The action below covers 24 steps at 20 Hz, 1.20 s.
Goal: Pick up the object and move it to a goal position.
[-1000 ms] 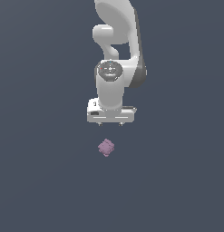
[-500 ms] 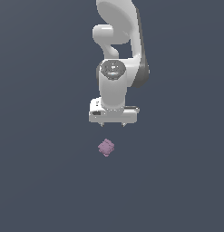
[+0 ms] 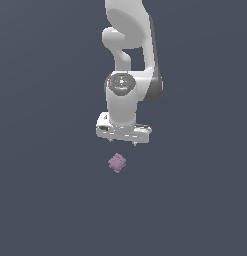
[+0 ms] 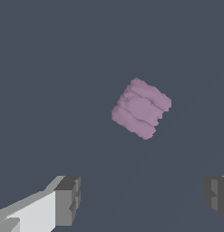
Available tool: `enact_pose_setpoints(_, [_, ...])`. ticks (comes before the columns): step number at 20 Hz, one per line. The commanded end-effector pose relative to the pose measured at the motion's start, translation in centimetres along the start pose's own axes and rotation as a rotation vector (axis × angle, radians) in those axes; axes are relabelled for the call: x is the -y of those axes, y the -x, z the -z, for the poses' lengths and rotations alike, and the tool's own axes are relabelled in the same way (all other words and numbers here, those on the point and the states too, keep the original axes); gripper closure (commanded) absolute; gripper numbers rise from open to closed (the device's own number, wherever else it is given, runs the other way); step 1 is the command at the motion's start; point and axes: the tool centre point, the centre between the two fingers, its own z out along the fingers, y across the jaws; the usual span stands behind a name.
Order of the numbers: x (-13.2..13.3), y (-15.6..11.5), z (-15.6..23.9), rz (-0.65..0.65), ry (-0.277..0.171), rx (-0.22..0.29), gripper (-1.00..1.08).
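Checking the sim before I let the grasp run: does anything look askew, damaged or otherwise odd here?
Nothing looks wrong. The lumpy pink block lies whole on the plain dark floor, turned at an angle to the gripper, whose fingers are spread wide and clear of it.

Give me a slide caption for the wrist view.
Open gripper hovers above the lumpy purple-pink block, not yet touching it.

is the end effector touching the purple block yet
Apart. The wrist view shows the purple block lying clear of both fingers, bare floor between them and the open end effector.
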Motion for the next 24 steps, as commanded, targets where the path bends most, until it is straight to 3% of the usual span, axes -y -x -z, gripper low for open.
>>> enact_pose_setpoints(1, [-0.2,-0.6,-0.5,-0.061,-0.001,-0.003,-0.92])
enact_pose_setpoints(13, [-1.3,-4.0,-3.3,-0.399,-0.004,-0.025,-0.92])
enact_pose_setpoints(24, [-1.8,-5.3,-4.6,-0.544,-0.004,-0.037,-0.92])
